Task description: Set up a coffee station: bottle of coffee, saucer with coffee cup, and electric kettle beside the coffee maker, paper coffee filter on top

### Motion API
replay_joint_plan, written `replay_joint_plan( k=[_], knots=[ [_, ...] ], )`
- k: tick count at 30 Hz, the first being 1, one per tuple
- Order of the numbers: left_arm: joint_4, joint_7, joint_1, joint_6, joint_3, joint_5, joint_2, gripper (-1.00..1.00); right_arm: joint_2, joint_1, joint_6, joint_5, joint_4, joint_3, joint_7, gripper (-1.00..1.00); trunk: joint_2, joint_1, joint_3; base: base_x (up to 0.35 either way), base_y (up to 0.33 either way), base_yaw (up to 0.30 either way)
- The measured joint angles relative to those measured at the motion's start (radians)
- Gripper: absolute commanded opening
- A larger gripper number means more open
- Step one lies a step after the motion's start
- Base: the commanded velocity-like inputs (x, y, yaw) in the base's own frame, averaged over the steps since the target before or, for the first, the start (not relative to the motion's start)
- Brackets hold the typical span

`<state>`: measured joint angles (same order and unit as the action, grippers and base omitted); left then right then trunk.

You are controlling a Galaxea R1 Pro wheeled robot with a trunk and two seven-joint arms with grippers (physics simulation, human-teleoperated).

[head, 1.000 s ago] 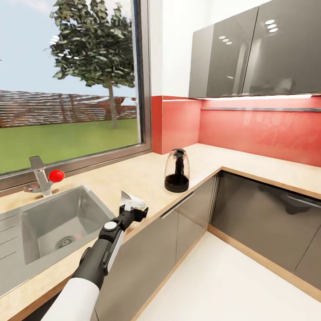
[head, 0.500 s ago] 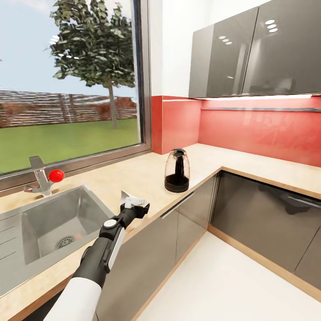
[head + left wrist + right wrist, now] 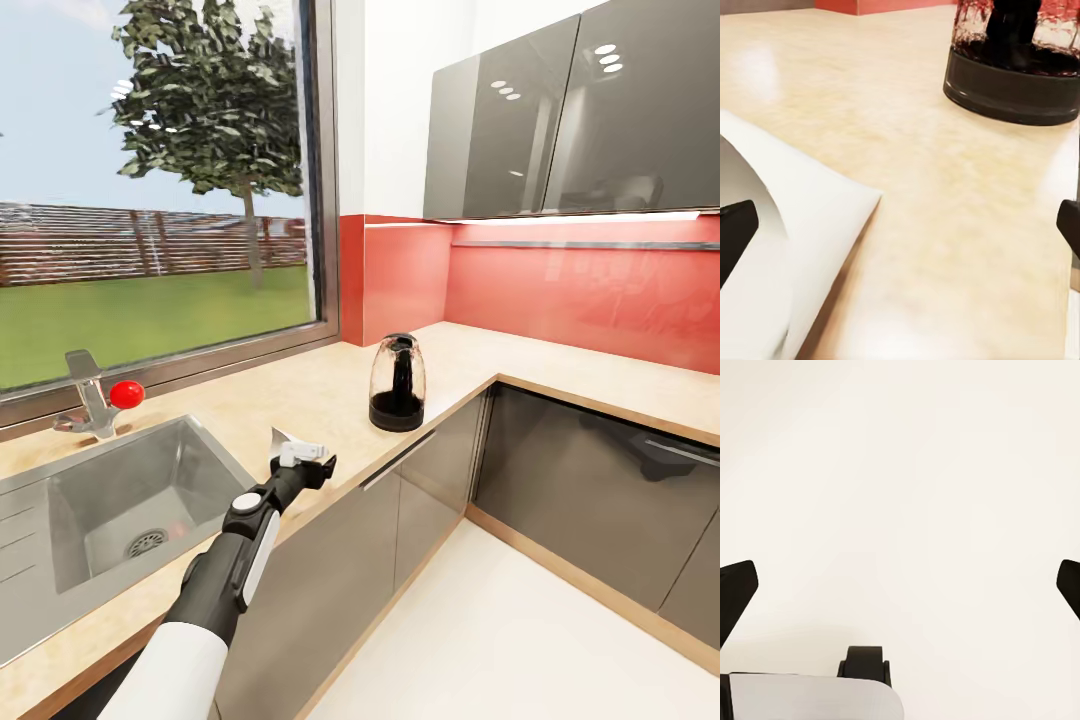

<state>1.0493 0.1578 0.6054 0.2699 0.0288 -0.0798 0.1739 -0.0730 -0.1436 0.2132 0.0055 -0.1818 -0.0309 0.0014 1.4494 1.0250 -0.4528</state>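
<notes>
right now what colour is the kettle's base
Black, clearest in the left wrist view: electric kettle.

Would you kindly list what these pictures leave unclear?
- Left gripper, head view: whether it grips the filter is too small to tell.
- Filter, left wrist view: cut off by the edge.
- Kettle, left wrist view: top cut off.
- Sink, head view: cut off at the edge.

Bare countertop (image 3: 300,395) around kettle (image 3: 397,384)
</notes>
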Motion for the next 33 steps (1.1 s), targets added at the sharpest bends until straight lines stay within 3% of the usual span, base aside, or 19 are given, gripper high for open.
replay_joint_plan(
  k=[4, 5, 33],
  knots=[
    [0.0, 0.0, 0.0, -0.002, -0.001, -0.02, 0.0, 1.0, 0.0, 0.0, 0.0, 0.0, 0.001, 0.0, 0.0, 1.0, 0.0, 0.0, 0.0, 0.0, 0.0, 0.0],
    [0.0, 0.0, 0.0, -0.002, -0.001, -0.056, 0.0, 1.0, 0.0, 0.0, 0.0, 0.0, 0.001, 0.0, 0.0, 1.0, 0.0, 0.0, 0.0, 0.0, 0.0, 0.0],
    [-0.007, 0.0, 0.0, -0.005, -0.002, -0.059, 0.0, 1.0, 0.0, 0.0, 0.0, 0.0, 0.001, 0.0, 0.0, 1.0, 0.0, 0.0, 0.0, 0.008, 0.005, 0.0]
  ],
)
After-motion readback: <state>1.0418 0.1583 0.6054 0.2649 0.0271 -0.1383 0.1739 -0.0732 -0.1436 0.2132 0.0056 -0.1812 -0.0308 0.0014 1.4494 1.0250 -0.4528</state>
